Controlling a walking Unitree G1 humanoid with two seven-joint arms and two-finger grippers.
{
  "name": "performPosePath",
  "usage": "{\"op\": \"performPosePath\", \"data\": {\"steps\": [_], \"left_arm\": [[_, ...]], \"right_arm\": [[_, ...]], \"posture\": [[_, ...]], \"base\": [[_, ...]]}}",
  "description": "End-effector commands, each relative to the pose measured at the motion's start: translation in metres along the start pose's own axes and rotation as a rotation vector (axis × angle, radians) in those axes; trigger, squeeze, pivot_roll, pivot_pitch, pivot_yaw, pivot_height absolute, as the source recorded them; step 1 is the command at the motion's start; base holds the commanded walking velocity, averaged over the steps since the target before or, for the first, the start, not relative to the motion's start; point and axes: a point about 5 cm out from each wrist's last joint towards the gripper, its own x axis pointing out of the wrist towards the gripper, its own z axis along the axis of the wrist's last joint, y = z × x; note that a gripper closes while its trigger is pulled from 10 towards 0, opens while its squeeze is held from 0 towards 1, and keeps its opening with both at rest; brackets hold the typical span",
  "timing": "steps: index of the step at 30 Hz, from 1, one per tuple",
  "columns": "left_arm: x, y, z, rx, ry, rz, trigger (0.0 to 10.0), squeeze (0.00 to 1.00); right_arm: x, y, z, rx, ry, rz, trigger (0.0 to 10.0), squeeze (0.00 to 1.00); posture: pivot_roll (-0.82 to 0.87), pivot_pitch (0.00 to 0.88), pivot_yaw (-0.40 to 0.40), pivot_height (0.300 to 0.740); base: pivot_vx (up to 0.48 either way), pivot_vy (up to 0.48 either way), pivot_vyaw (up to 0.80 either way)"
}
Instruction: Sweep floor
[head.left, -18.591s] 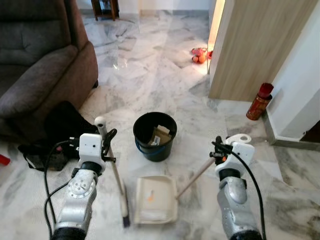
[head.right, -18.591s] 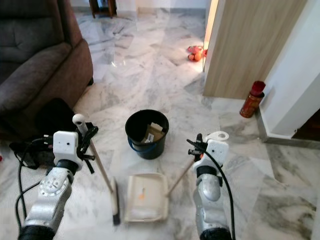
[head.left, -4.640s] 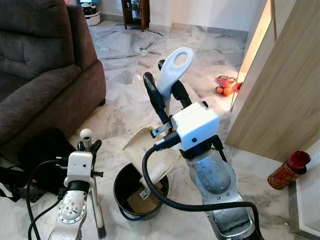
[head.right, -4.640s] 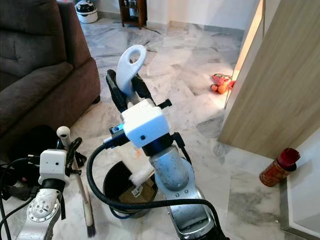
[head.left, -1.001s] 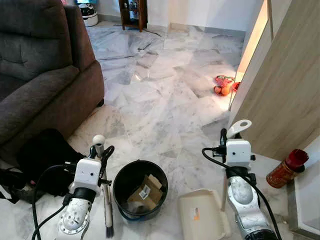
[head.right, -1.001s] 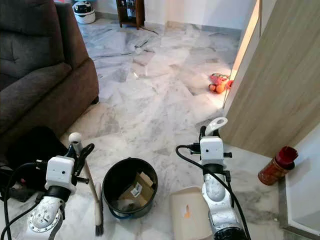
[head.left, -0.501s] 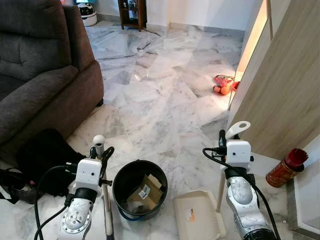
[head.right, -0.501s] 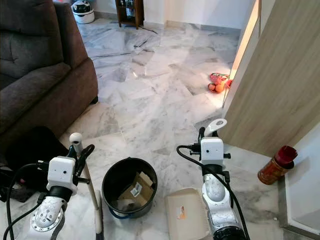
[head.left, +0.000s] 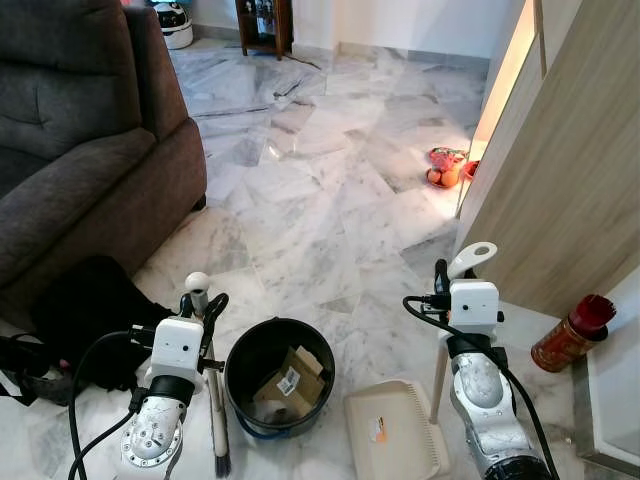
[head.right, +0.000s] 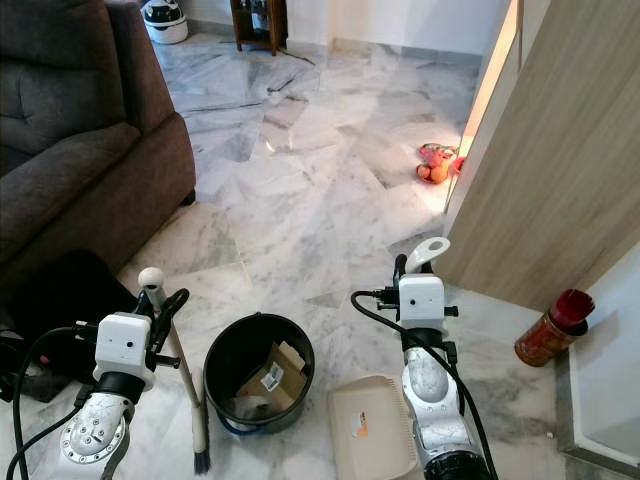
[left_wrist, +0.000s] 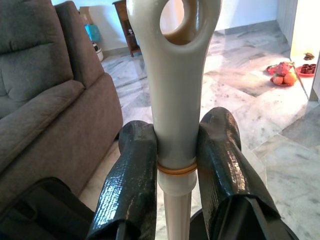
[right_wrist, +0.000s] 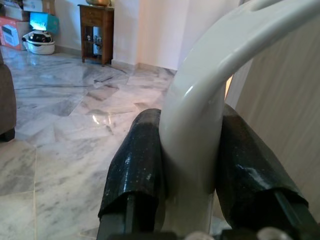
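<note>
Since a moment ago the dustpan (head.left: 392, 438) has slid nearer the bucket (head.left: 276, 377). Right tool (head.left: 447, 283) grips its upright handle; left tool (head.left: 201, 310) clamps the broom (head.left: 214, 400), bristles floorward beside the bucket.

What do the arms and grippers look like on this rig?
Both arms are silver, ribbed metal with round joint housings. Each wrist carries a white boxy module with small black fittings. A black cable loops from each module back along the arm. The left gripper and right gripper each have two long, glossy black fingers with rounded tips.
</note>
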Motion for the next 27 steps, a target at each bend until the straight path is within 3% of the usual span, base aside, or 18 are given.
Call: {"op": "performPosePath", "data": {"steps": [1,27], "left_arm": [[0.0025,0.0032,0.0049,0.012,-0.033,0.017,10.0,0.0],[0.002,0.0025,0.0049,0.014,-0.038,0.02,10.0,0.0]], "right_arm": [[0.0031,0.0019,0.0052,0.01,-0.03,0.006,10.0,0.0],[0.004,0.0075,0.0051,0.004,-0.033,0.024,10.0,0.0]], "posture": [[0.06,0.126,0.008,0.74],[0.07,0.096,0.006,0.74]], "base": [[0.0,0.0,0.0],[-0.009,0.0,0.0]]}}
